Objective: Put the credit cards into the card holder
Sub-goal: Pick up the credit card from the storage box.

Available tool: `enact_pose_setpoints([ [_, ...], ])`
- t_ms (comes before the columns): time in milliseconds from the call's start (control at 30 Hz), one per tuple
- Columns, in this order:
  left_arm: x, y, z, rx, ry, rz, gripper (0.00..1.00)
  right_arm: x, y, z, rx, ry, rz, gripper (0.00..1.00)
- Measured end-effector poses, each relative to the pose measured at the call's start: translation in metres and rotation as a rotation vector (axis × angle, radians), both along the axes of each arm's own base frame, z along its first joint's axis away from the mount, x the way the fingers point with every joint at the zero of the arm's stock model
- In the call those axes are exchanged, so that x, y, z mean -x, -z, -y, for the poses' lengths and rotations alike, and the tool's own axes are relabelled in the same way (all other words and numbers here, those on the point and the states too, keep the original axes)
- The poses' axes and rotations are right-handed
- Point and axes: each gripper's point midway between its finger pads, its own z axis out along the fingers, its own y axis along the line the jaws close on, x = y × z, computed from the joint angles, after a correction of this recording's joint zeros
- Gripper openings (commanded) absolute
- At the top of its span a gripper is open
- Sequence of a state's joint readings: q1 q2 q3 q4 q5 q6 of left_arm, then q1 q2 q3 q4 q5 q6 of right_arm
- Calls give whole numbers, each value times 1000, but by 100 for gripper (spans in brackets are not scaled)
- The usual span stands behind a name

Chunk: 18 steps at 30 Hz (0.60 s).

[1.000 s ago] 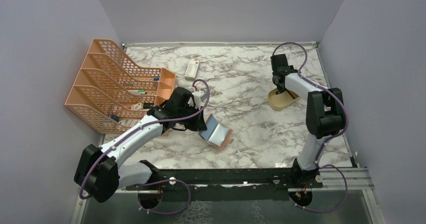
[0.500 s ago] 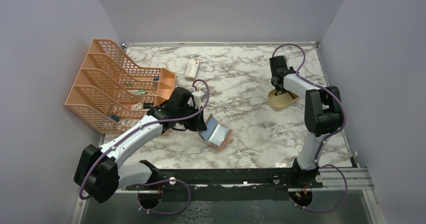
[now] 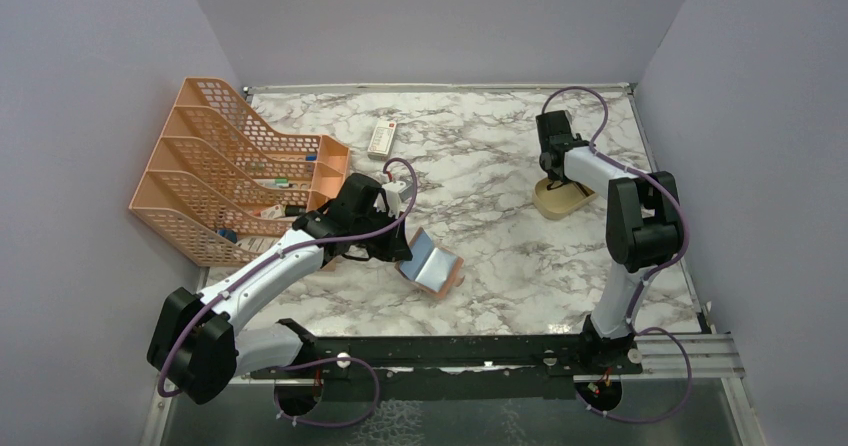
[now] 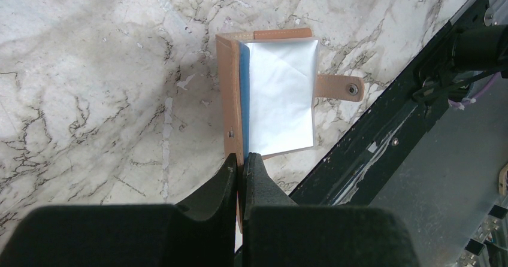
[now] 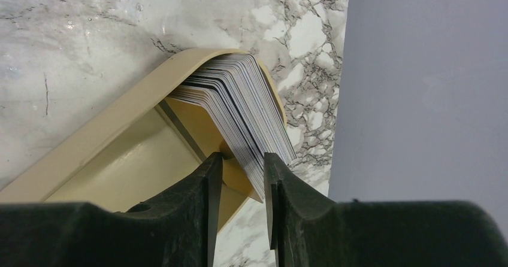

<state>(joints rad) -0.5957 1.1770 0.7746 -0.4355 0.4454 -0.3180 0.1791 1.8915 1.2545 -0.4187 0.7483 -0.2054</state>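
Left claw [image 4: 241, 159] clamped on card holder [image 4: 227, 87]; right claw [image 5: 244, 165] narrower, apart, straddling credit cards [image 5: 239, 99].

High rear camera overlooking the marble table [image 3: 500, 156], left wrist close over the card holder [image 4: 227, 81], right wrist close at the tan box [image 5: 108, 123], both visible overhead

A marble-patterned worktop [image 3: 480, 166] fills the space between plain lilac-grey walls [image 3: 90, 86]. At its left edge stands an orange mesh rack [image 3: 235, 171] with several slanted compartments, small coloured odds and ends lying in their low ends. A white remote [image 3: 382, 139] lies flat just beyond the rack's far right corner. Well apart, near the right edge, sits a shallow tan box [image 3: 555, 206] with rounded corners. A black rail [image 3: 450, 351] runs along the near edge.
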Motion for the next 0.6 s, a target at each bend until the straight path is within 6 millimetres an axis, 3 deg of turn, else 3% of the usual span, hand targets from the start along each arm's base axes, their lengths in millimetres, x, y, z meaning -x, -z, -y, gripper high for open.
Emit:
enact_pose_setpoints([
  [200, 0, 0, 0, 0, 0, 0, 0, 0, 0, -1, -7, 5, 6, 22],
  [600, 0, 1, 0, 0, 0, -2, 0, 2, 2, -1, -22, 22, 7, 15],
])
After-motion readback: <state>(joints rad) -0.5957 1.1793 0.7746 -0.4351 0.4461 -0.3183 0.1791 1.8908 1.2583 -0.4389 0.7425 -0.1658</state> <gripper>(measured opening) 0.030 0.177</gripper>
